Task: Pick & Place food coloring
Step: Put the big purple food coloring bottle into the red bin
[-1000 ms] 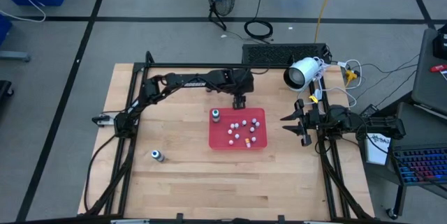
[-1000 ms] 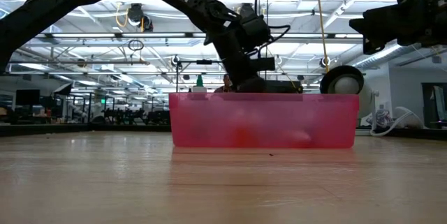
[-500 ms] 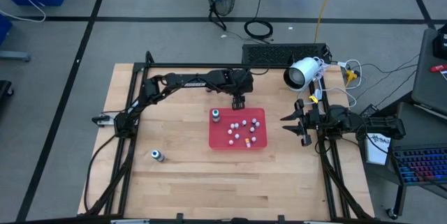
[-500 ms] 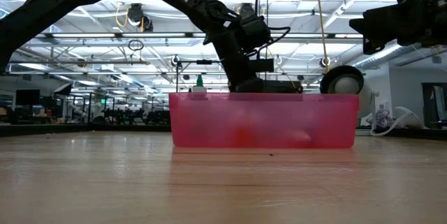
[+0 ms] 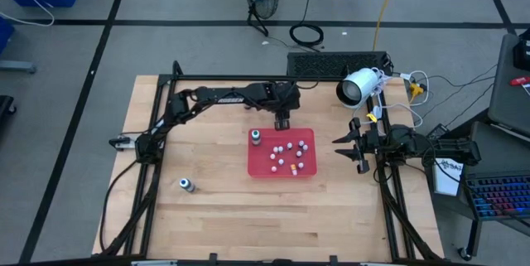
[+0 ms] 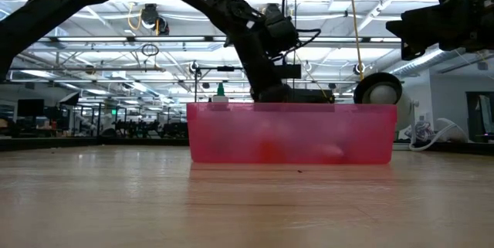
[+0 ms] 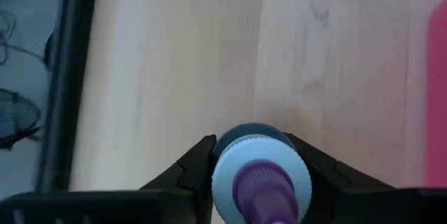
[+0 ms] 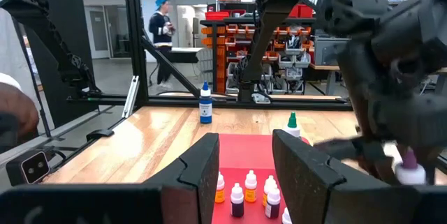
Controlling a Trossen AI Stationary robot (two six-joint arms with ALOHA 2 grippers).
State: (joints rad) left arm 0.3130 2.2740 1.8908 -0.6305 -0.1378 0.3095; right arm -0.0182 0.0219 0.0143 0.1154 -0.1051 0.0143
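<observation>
My left gripper [image 5: 282, 122] hangs just beyond the far edge of the red tray [image 5: 308, 169], shut on a small food coloring bottle [image 7: 260, 176] with a purple tip and a pale round shoulder. Several tiny bottles [image 5: 286, 155] stand upright on their bases in the tray and also show in the right wrist view [image 8: 244, 188]. A green-tipped bottle [image 5: 257, 137] stands at the tray's far left corner. A blue bottle [image 5: 185, 185] stands on the table, near and left. My right gripper [image 5: 341, 148] waits open to the right of the tray. My left gripper pinches the bottle's body just under the shoulder [image 7: 222, 155] between its two fingers, one on each side. The fingers come from above, pointing down. The bottle stands upright in the hold, purple tip [image 8: 408, 158] up. Whether its base is clear of the table is hidden.
The red tray [image 6: 293, 132] sits mid-table, with bare wood to its left and near sides. The black frame rail [image 7: 70, 77] runs along the far edge by my left gripper. A white lamp stands at the far right. A person [image 8: 162, 39] walks in the room behind.
</observation>
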